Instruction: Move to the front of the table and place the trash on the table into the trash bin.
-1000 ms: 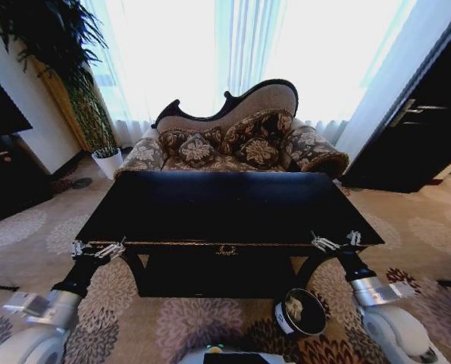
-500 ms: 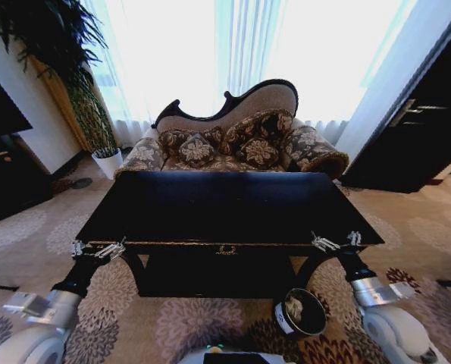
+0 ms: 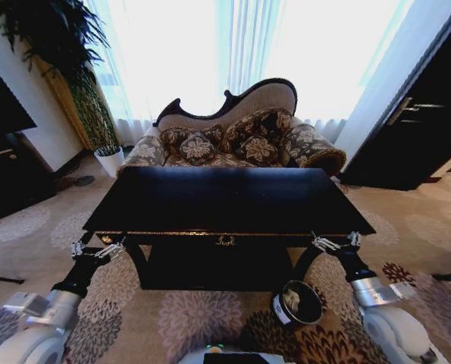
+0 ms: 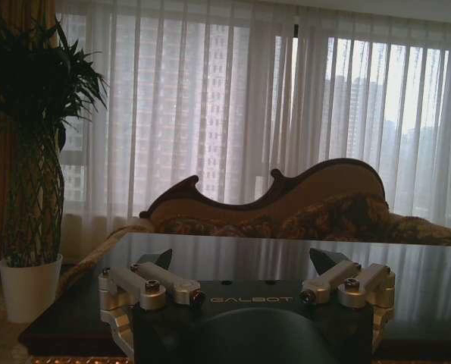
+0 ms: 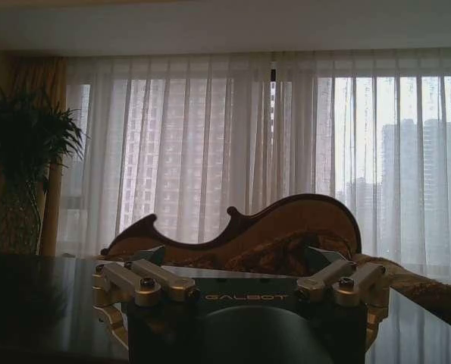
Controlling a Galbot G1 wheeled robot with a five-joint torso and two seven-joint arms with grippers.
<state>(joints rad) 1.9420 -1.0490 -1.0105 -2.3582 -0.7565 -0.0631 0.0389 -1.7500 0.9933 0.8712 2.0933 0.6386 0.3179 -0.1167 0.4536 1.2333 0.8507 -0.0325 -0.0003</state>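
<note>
The robot stands facing the black table (image 3: 229,199), with the left gripper (image 3: 98,249) and right gripper (image 3: 335,242) wide open and holding nothing at its front corners, and the trash bin (image 3: 299,302) sits close by its wheels, easy to reach.

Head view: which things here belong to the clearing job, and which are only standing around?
For the job:
- table
- bin, on the floor by the table's right front leg
- left hand and right hand, both open, at the table's front corners

Just there:
- sofa
- plant
- carpet
- curtains
</note>
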